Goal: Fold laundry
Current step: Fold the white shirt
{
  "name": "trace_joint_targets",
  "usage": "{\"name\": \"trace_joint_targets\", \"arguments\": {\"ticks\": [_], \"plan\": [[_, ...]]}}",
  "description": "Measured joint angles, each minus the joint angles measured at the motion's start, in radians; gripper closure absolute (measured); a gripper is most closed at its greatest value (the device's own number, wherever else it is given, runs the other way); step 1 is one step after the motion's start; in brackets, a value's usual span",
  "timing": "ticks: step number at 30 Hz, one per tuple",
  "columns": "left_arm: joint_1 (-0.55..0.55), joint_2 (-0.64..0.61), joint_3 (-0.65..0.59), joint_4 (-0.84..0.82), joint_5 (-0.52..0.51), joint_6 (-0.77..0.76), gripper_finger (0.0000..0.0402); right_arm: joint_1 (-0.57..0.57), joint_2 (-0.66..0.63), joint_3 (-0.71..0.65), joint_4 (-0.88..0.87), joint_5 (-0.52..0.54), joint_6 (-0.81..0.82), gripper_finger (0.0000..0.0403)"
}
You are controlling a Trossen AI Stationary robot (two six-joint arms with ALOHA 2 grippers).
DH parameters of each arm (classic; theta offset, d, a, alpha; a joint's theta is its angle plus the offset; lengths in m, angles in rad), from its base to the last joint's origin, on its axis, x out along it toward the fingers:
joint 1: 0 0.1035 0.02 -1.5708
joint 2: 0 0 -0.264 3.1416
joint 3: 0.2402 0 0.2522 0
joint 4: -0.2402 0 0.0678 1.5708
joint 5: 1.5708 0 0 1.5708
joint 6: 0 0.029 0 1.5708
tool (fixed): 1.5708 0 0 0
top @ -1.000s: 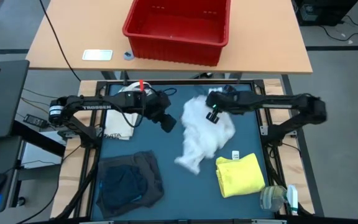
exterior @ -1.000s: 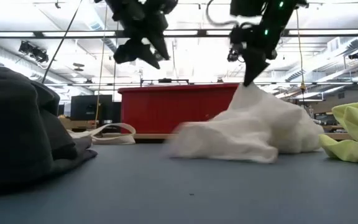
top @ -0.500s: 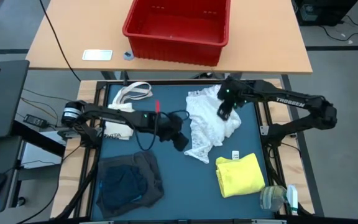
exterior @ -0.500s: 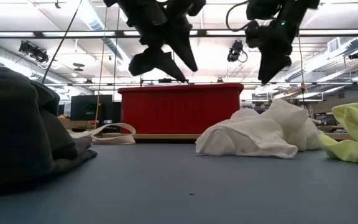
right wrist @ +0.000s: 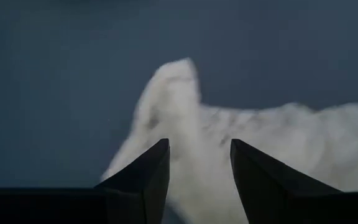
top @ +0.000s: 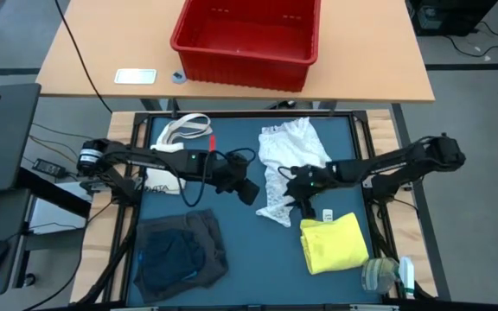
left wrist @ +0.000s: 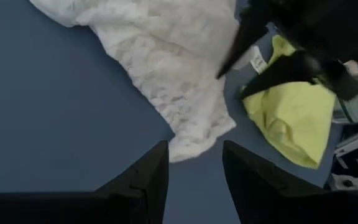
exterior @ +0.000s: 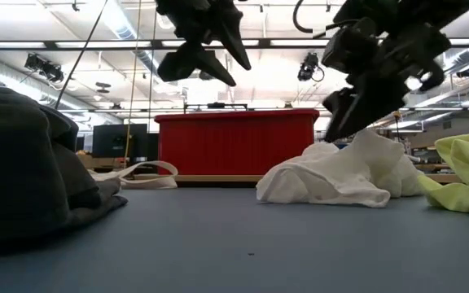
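Observation:
The white lacy garment [top: 285,164] lies in a long crumpled strip on the blue mat [top: 232,225], running from the far side toward the near side. My right gripper [top: 298,197] hovers open just above its near right part [right wrist: 229,143]; I see no touch. My left gripper [top: 249,193] hangs open to the left of the garment's near corner [left wrist: 191,134], with nothing between its fingers. A folded yellow garment [top: 334,244] rests at the near right. A dark grey and navy heap [top: 180,250] sits at the near left.
A cream tote bag [top: 180,131] lies at the mat's far left. A red bin [top: 247,39] stands on the wooden table beyond. A clear plastic item with green trim [top: 387,275] sits at the near right corner. Bare mat shows between the heap and the yellow garment.
My right gripper has let go of the white garment, which it held lifted by its top. The garment has fallen and lies stretched out on the mat. The gripper has then swung down and toward the near edge, over the garment's near part. My left gripper has moved right toward the garment.

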Motion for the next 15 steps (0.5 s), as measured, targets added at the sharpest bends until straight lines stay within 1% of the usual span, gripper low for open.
{"name": "trace_joint_targets", "arguments": {"ticks": [2,3,7,9,10,12,13,15], "plan": [[-0.004,-0.003,0.0,0.001,0.001,0.0,0.0246,0.026,0.036,-0.006,0.069,0.059,-0.022,0.0226],[-0.005,-0.003,0.0,0.001,0.001,0.001,0.0246,0.031,0.064,-0.006,0.096,0.058,-0.03,0.0227],[0.004,0.007,0.0,0.005,0.001,0.035,0.0246,0.032,0.215,-0.006,0.181,-0.025,-0.038,0.0241],[0.011,0.009,-0.001,-0.007,0.008,0.047,0.0246,0.033,0.282,-0.002,0.194,-0.065,-0.005,0.0252],[0.015,0.008,0.0,-0.004,0.011,0.052,0.0246,0.036,0.308,0.003,0.192,-0.065,0.03,0.0259],[0.023,-0.002,0.0,-0.012,0.018,0.071,0.0246,0.037,0.335,0.027,0.175,-0.054,0.128,0.0285],[0.026,-0.008,0.0,-0.022,0.018,0.072,0.0246,0.036,0.337,0.036,0.158,-0.052,0.175,0.0306],[0.034,-0.029,0.0,-0.028,0.021,0.074,0.0246,0.024,0.318,0.054,0.106,-0.102,0.22,0.0367]]}}
